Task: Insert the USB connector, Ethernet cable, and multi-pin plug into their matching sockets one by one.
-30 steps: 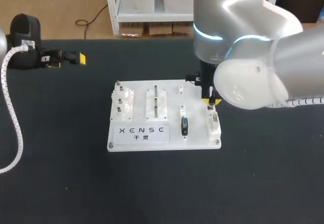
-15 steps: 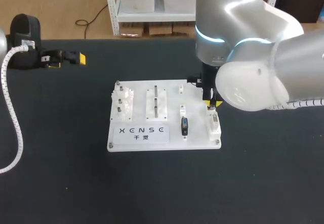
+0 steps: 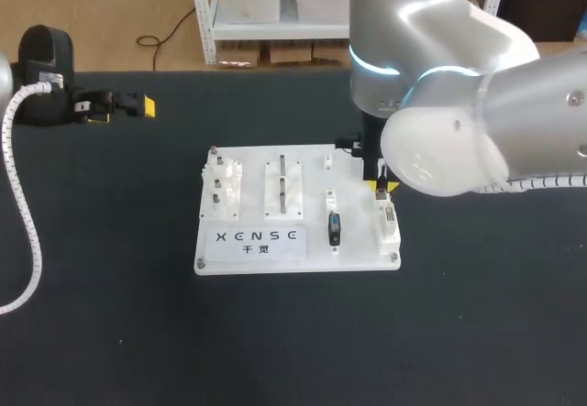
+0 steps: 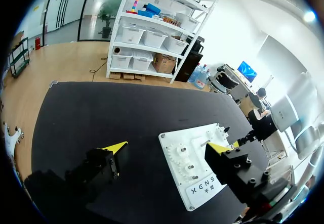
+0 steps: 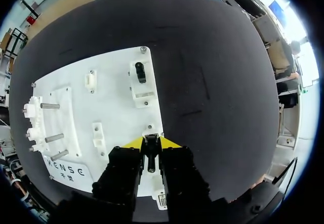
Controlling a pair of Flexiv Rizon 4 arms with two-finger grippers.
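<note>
White board lies mid-table in the head view. The right gripper hangs over its 3 o'clock side, just behind the socket block. The left gripper rests far off at 10 o'clock.

Left wrist view: its fingers stand wide with nothing between them, the board well ahead.

Right wrist view: narrow fingers clamp a slim dark plug. Its long axis runs along them, tip at their 12 o'clock, toward the board. Which plug it is, I cannot tell.
</note>
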